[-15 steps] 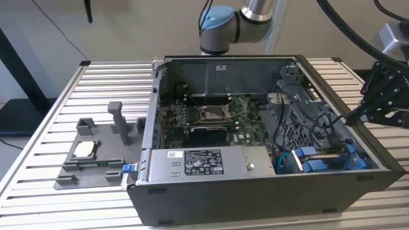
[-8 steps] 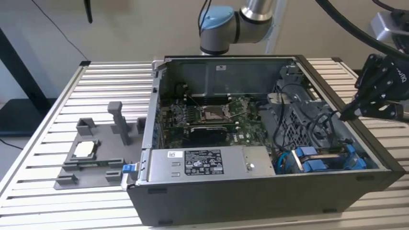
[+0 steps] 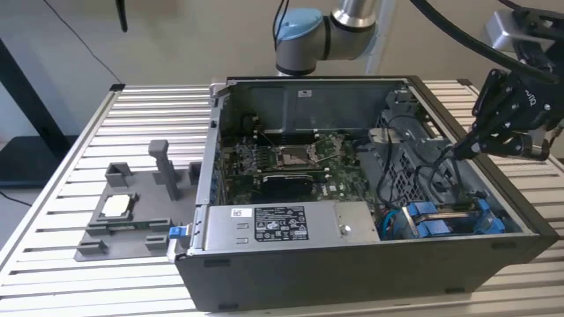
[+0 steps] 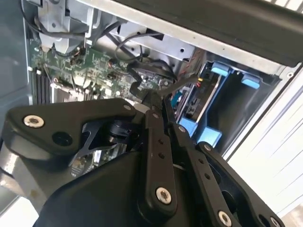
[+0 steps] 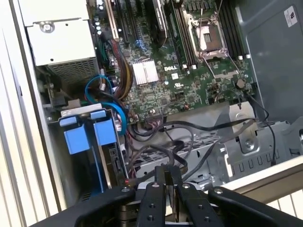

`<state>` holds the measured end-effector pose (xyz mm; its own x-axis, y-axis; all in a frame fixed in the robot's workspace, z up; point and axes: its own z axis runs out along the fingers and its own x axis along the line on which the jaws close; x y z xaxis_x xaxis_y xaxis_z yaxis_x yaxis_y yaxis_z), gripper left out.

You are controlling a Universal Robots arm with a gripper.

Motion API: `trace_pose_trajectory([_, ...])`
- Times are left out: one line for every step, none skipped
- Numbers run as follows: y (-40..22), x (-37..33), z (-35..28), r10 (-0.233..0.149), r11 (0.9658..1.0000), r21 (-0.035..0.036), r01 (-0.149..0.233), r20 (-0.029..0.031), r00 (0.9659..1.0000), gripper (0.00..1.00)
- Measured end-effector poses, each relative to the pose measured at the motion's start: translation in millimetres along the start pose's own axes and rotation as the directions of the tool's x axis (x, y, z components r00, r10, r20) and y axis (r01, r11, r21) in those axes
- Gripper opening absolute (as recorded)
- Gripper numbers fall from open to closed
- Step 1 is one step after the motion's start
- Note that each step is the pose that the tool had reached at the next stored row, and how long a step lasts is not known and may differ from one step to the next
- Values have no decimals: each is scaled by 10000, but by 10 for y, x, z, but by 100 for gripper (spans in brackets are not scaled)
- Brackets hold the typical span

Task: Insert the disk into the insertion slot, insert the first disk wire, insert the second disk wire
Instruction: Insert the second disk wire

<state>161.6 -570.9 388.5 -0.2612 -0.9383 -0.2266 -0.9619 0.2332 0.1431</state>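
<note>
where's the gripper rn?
In the exterior view the gripper hangs over the exterior view's right side of the open computer case, fingers shut on a black cable, above the blue-fitted insertion slot.

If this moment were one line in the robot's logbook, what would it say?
gripper: shut on black wire | place: over open computer case, near blue-framed disk

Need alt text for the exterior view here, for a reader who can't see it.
An open computer case lies on a slatted table, its motherboard exposed, with the black gripper lowered over the side at the exterior view's right, above dark cables and the blue-fitted drive bay. A grey labelled power supply sits along the near wall.
</note>
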Motion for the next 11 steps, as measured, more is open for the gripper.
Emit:
trace_pose_trajectory([15,4,1,-47,10000,-4,47,-38,10000,16])
trace_pose_trajectory([23,7,2,-99,10000,-8,99,-76,9999,16])
trace_pose_trajectory([29,8,2,-160,9999,-12,159,-129,9998,16])
trace_pose_trajectory([33,9,3,-208,9998,-15,208,-174,9996,16])
trace_pose_trajectory([38,10,3,-292,9996,-22,292,-246,9993,16])
trace_pose_trajectory([40,11,3,-345,9994,-29,345,-281,9990,16])
trace_pose_trajectory([44,14,6,-477,9989,-59,476,-316,9984,16])
trace_pose_trajectory([47,17,7,-563,9984,-79,560,-331,9979,16])
trace_pose_trajectory([50,19,7,-608,9981,-89,605,-340,9976,16])
trace_pose_trajectory([53,21,8,-650,9979,-99,647,-348,9973,16])
trace_pose_trajectory([56,22,9,-680,9977,-105,677,-370,9970,16])
